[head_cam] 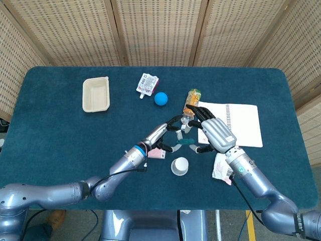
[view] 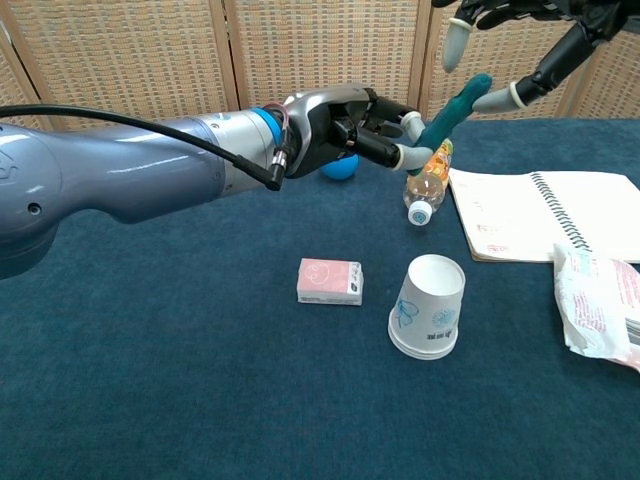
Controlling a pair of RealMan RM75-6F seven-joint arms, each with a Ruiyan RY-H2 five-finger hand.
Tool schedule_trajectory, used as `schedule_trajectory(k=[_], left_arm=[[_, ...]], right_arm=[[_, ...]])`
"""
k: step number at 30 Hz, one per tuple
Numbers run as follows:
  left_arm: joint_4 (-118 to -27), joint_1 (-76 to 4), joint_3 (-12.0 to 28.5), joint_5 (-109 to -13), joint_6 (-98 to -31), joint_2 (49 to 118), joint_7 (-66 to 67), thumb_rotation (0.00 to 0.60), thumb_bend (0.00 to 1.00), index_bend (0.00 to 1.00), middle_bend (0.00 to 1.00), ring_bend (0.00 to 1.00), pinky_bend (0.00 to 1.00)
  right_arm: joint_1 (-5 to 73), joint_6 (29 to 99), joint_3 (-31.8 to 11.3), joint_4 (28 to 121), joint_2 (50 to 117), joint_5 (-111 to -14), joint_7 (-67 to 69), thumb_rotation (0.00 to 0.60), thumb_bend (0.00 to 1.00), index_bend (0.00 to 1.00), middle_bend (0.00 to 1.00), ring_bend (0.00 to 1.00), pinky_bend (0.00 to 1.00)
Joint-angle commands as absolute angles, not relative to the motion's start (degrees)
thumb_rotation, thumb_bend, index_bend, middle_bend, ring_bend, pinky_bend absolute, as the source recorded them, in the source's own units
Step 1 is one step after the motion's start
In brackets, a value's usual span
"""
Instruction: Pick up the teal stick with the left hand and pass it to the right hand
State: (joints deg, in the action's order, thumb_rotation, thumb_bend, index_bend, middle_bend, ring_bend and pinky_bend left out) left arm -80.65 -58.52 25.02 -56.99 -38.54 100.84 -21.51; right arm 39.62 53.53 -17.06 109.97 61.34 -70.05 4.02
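My left hand [view: 345, 128] [head_cam: 161, 134] pinches the lower end of the teal stick [view: 452, 110] [head_cam: 186, 143] and holds it in the air above the table's middle. The stick slants up to the right. My right hand [view: 530, 25] [head_cam: 214, 132] is at the stick's free end with its fingers spread. One fingertip [view: 452, 45] hangs just above the stick's tip, and the thumb tip [view: 505, 97] sits right beside it. I cannot tell whether either one touches the stick.
Below the hands stand a pink box [view: 330, 281] and an upturned paper cup [view: 428, 305]. An orange bottle [view: 427, 178], a spiral notebook [view: 545, 215] and a white packet [view: 595, 300] lie to the right. A blue ball [head_cam: 160, 98], a pouch [head_cam: 147, 83] and a beige tray [head_cam: 95, 94] sit farther back.
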Motion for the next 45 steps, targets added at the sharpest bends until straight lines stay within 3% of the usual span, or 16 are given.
schedule_trajectory(k=[1,31,39,45], left_arm=[[-80.5,-58.6,25.0,-56.9,-38.4,101.0,-21.7,0.600,0.55,0.69,0.00,0.00,0.00],[-81.3,-58.6,25.1,-57.5,-38.8,100.6,-22.8,0.600,0.55,0.69,0.00,0.00,0.00],[-81.1,-58.8,25.0,-57.1,-38.8,100.9,-22.6,0.600,0.55,0.69,0.00,0.00,0.00],[-81.1,-58.7,24.9,-57.1,-38.9,101.0,-22.6,0.600,0.55,0.69,0.00,0.00,0.00]], right_arm=[[39.7,53.5,-16.9,109.8,61.3,-70.1,4.2,0.600,0.40,0.49,0.00,0.00,0.00],[40.6,53.9,-15.5,109.6,61.9,-69.4,3.0,0.600,0.52,0.57,0.00,0.00,0.00],[40.3,54.6,-15.3,109.8,61.9,-69.7,3.0,0.600,0.70,0.71,0.02,0.00,0.00],[40.2,55.5,-15.1,109.4,62.3,-70.5,2.5,0.600,0.77,0.82,0.05,0.00,0.00]])
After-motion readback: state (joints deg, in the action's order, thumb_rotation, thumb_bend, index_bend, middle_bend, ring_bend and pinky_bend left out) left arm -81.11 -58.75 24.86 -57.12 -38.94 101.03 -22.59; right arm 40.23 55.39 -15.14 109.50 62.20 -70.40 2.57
